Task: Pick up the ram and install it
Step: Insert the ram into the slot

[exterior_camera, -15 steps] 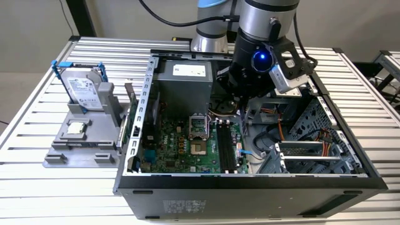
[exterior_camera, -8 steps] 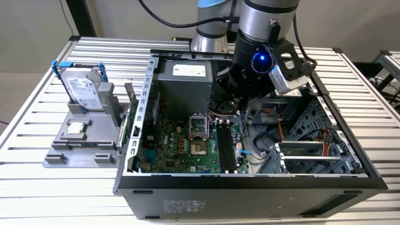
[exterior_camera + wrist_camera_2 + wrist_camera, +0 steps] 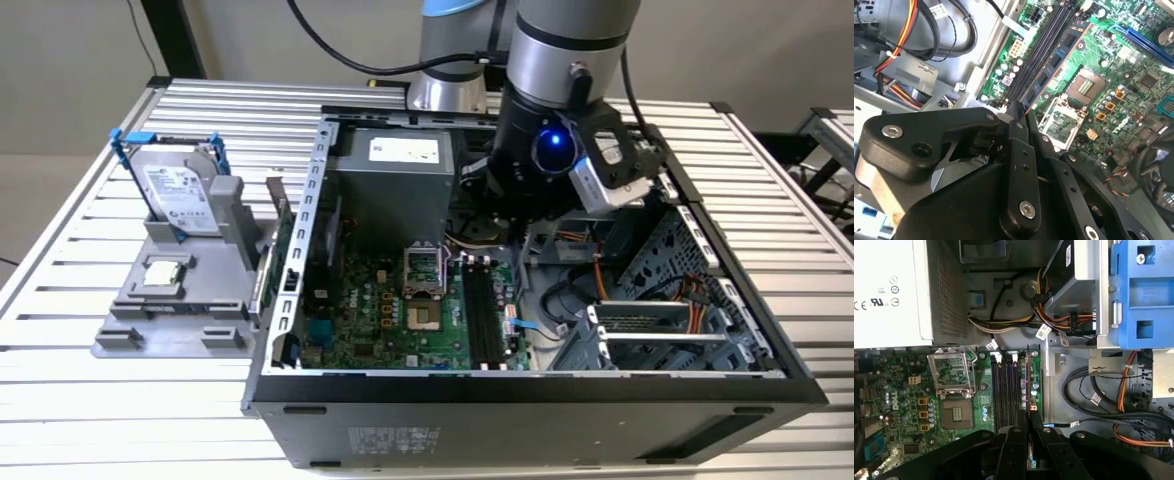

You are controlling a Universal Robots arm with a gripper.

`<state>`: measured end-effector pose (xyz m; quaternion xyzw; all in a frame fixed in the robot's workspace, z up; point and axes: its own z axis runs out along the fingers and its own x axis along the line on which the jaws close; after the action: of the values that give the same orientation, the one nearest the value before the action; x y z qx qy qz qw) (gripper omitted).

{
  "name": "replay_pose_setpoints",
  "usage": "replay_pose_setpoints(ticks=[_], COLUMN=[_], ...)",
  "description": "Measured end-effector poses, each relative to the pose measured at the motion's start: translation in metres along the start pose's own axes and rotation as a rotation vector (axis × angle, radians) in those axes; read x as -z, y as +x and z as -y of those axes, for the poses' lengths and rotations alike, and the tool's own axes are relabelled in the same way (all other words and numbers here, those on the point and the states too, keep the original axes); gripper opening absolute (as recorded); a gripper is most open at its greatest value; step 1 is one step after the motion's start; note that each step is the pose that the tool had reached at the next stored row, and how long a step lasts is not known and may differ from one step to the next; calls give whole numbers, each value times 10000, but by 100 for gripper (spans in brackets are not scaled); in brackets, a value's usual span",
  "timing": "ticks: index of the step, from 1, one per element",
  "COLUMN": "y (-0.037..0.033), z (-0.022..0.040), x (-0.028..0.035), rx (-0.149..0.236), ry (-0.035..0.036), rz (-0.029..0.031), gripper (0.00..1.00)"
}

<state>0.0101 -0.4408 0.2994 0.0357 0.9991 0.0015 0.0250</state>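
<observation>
Ram stood on its long edge over the black memory slots just beside the processor socket, its middle pinched between the fingers of the gripper. The second wrist view showed its chip-lined face; the first wrist view showed it edge-on, plus the power supply and bundled cables. The exterior view showed the arm reaching into the open computer case, which sat on a slatted metal surface. At that view's left, a grey holder carried a hard drive. There the wrist hid the fingers, and I could not tell whether the stick was fully seated.
</observation>
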Motion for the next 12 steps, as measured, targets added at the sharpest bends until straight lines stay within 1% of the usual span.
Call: replay_pose_setpoints(ticks=[2,7,10,12], y=[1,3,4,5], z=[7,48,59,63], x=[-37,-121,-173,-200], rx=[0,2,3,4], ry=[4,23,28,49], rz=[1,2,3,4], gripper=[0,0,0,0])
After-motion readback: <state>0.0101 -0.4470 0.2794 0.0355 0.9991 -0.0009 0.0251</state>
